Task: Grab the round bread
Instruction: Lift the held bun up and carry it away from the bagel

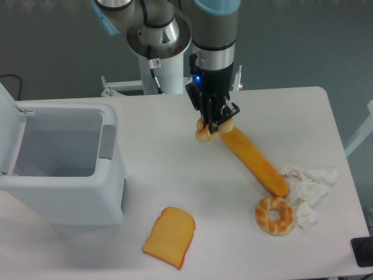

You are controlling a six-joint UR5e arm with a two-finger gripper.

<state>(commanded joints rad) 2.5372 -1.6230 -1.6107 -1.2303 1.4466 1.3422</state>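
Note:
The round bread, a small golden bun, hangs above the white table near its middle back. My gripper is shut on it from above, and its dark fingers cover the bun's middle part. The bun is lifted off the surface, just left of the upper end of the long orange baguette.
An open white bin stands at the left. A toast slice lies near the front edge. A pale ring-shaped bread and crumpled white paper sit at the right. The robot's base is behind the table.

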